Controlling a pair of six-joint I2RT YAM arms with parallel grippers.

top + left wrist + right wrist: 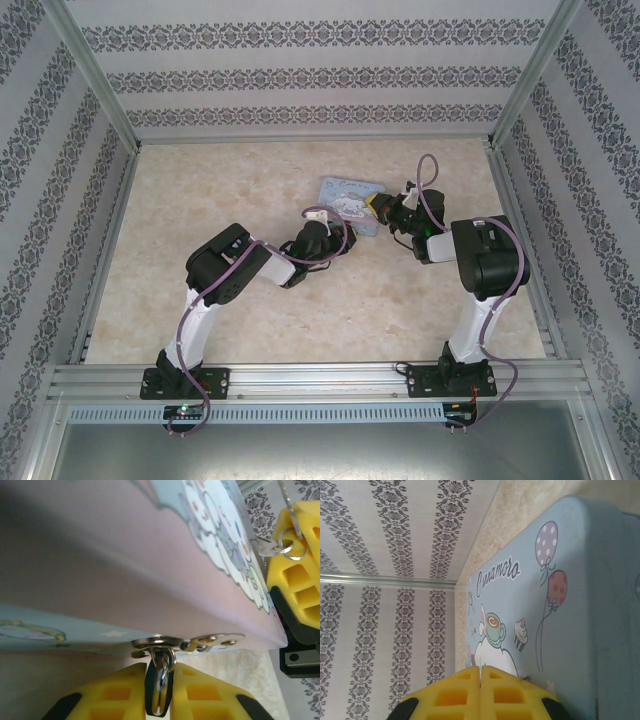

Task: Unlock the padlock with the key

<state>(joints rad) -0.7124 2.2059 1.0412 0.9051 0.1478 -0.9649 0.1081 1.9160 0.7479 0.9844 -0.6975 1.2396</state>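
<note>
Our left tool (159,677) is closed on the padlock (159,697), with its two yellow fingers (120,692) pressed against either side of the small dark body. The padlock's metal shackle (161,670) rises from between them and passes through the silver hasp (165,642) on the edge of the pale-blue cartoon tin (125,555), so the lock hangs right at that edge.

Our right tool (480,672) is closed too, fingers drawn together. From the left wrist we see the key (264,546) jutting from its tip toward the tin, with a wire ring (290,542) looped at its head. The key sits near the tin's corner, apart from the padlock.

From above, both tools meet at the tin on the counter (250,190). The left comes in at its near-left side and the right at its right end.
</note>
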